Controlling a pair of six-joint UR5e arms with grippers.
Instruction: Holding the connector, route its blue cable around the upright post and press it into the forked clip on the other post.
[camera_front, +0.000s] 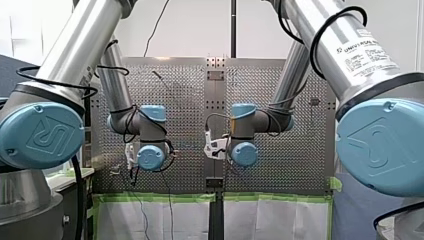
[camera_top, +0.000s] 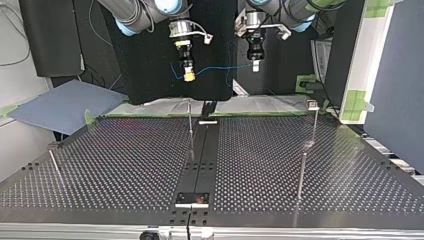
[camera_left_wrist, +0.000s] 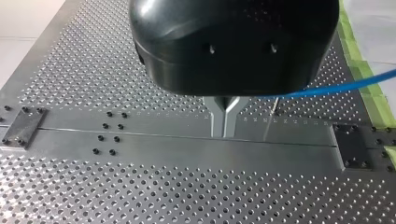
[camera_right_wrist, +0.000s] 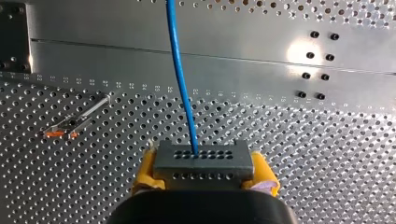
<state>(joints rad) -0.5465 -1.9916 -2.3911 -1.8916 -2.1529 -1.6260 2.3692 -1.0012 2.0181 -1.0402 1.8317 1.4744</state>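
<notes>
Perforated metal counter (camera_top: 280, 165), seen across its width in the top view. A dark strip (camera_top: 202, 160) runs down its middle, carrying nearest the camera a small dark plate with a bright front edge. Green tape (camera_front: 270, 197) edges the counter in the front view, above white panels (camera_front: 275, 220). At the top view's left, a blue sheet (camera_top: 60, 107) lies beside the counter; a black cloth (camera_top: 150, 65) hangs behind its far edge. In the left wrist view, the strip carries a grey plate (camera_left_wrist: 21, 128) at one end, a dark plate (camera_left_wrist: 350, 144) at the other, and paired black screws (camera_left_wrist: 109, 126) between.
</notes>
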